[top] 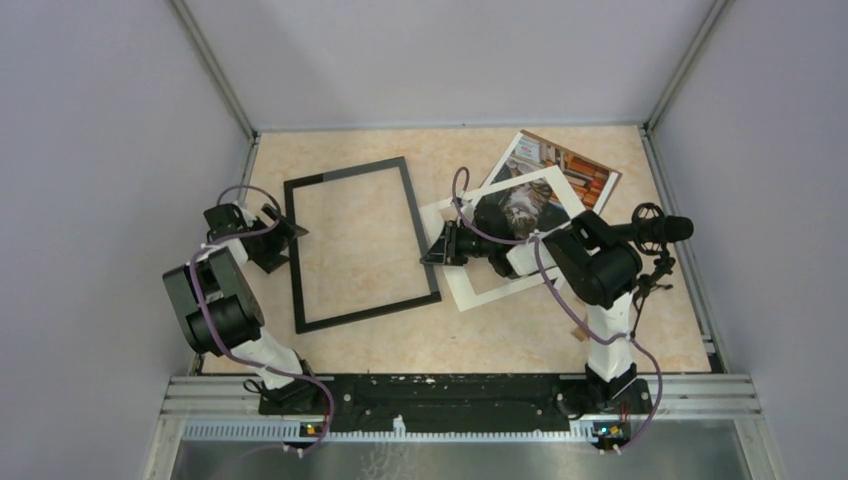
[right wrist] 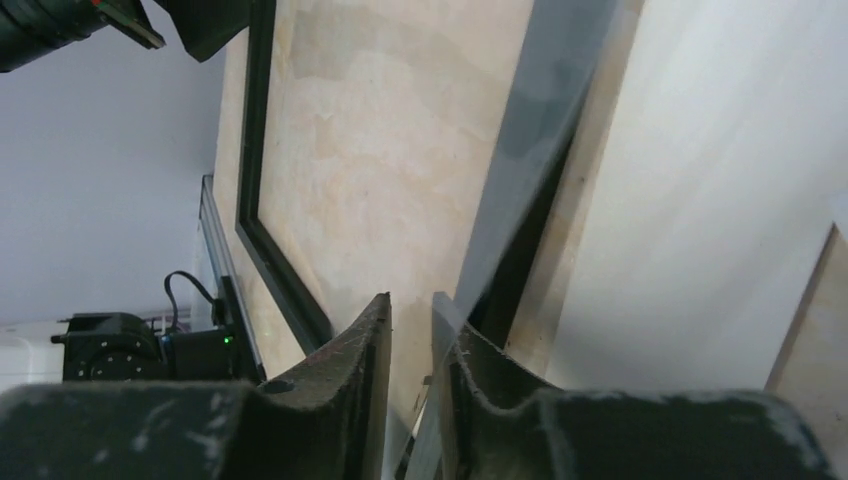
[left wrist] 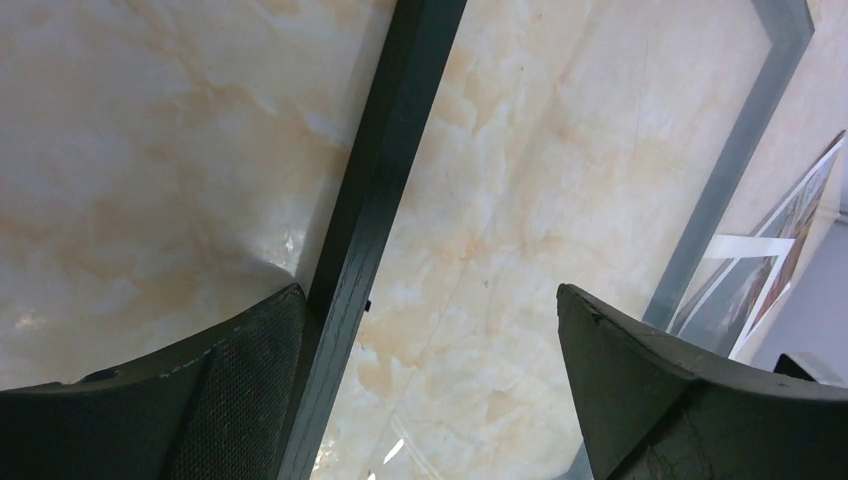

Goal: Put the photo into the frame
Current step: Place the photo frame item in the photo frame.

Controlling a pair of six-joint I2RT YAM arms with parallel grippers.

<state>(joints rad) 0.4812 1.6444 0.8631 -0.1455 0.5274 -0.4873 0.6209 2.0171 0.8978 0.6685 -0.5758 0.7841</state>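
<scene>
**A:** Why does the left gripper (left wrist: 428, 296) stand spread wide?

**B:** It straddles the left rail of the frame (left wrist: 390, 150) with nothing held, probably so it can steady that rail.

**A:** And the right gripper (right wrist: 411, 300)?

**B:** It is nearly closed at the frame's right rail. I cannot tell whether it pinches the rail.

**A:** Where is the photo (top: 578, 175)?

**B:** It lies to the right, partly under the white mat (top: 480, 290), outside the frame and not yet in.

Photo (top: 572, 170) mostly hidden under white mat (top: 480, 285) and right arm (top: 600, 265); frame (right wrist: 540, 120) edge blurred close-up.
</scene>
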